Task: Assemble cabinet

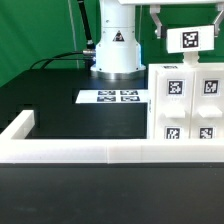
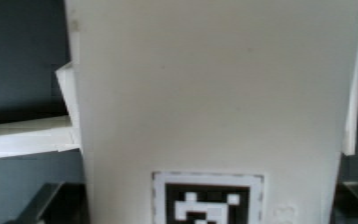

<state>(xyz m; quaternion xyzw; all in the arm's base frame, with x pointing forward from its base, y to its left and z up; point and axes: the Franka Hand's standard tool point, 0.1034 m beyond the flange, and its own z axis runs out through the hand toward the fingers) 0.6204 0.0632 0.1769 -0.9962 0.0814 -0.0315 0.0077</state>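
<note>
Black table [image 1: 45, 95] carries the marker board [image 1: 112, 97], white rail [image 1: 80, 152] — and cabinet parts [image 1: 190, 105].

- You have one marker board [image 1: 84, 97], carrying four printed tags [image 1: 107, 94].
- One L-shaped white rail [image 1: 100, 152].
- One cabinet [image 1: 190, 108], five cabinet tags [image 1: 175, 87] showing (its separate parts are hard to count).

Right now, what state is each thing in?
gripper: shut on the cabinet panel.
cabinet panel: lifted, slightly tilted, above the cabinet body.
cabinet body: standing on the table, just behind the rail.
rail: lying on the table.
marker board: flat on the table.
</note>
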